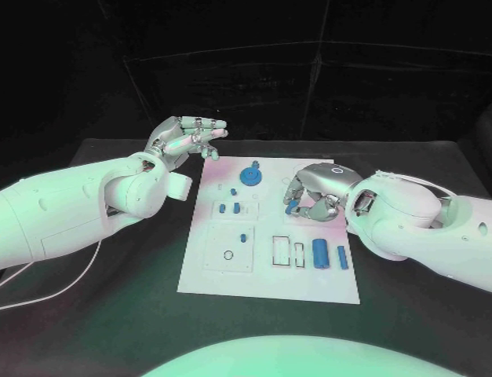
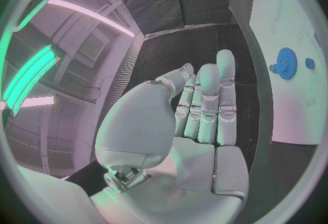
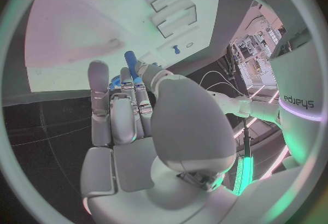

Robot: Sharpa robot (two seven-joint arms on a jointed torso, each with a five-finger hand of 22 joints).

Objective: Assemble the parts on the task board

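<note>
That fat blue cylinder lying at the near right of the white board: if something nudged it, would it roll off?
Probably it would roll. The blue cylinder lies on its side on the flat task board, so a sideways push should set it going. It looks stiff, likely light plastic. The thinner blue pin beside it might stop it on that side.

A white task board [image 1: 271, 275] lies in the middle of a black table [image 1: 110, 314]. The robot's left hand [image 1: 186, 138] is raised beyond the board's far left corner, fingers curled, holding nothing visible. Its right hand [image 1: 311, 196] hovers low over the board's right side, apparently pinching a small blue part [image 1: 293, 209]. A blue gear [image 1: 251, 173] sits near the far edge; two blue cylinders [image 1: 329, 254] lie side by side toward the board's near right.
</note>
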